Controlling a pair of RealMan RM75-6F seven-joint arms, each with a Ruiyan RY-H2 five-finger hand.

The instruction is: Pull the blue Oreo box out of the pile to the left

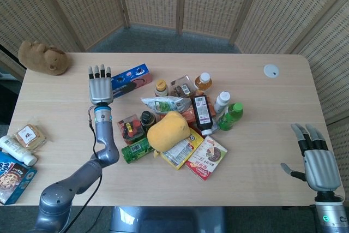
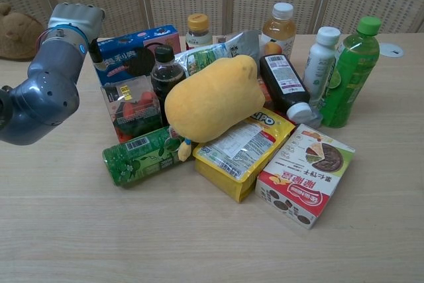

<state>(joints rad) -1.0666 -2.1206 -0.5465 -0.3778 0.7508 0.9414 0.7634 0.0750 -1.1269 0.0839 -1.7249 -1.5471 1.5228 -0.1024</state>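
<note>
The blue Oreo box (image 1: 131,76) lies at the far left edge of the pile; in the chest view the Oreo box (image 2: 138,55) stands behind a dark bottle and a clear fruit tub. My left hand (image 1: 100,84) hovers flat over the box's left end with its fingers stretched out and apart, holding nothing; the chest view shows the left hand (image 2: 77,16) just left of the box, and contact is unclear. My right hand (image 1: 314,155) hovers open near the table's front right corner, far from the pile.
The pile holds a yellow plush (image 1: 168,130), a green can (image 1: 136,150), a green bottle (image 1: 231,116), a red snack box (image 1: 207,157) and several bottles. A brown plush (image 1: 42,57) sits far left. Snack packs (image 1: 22,142) lie at the left edge.
</note>
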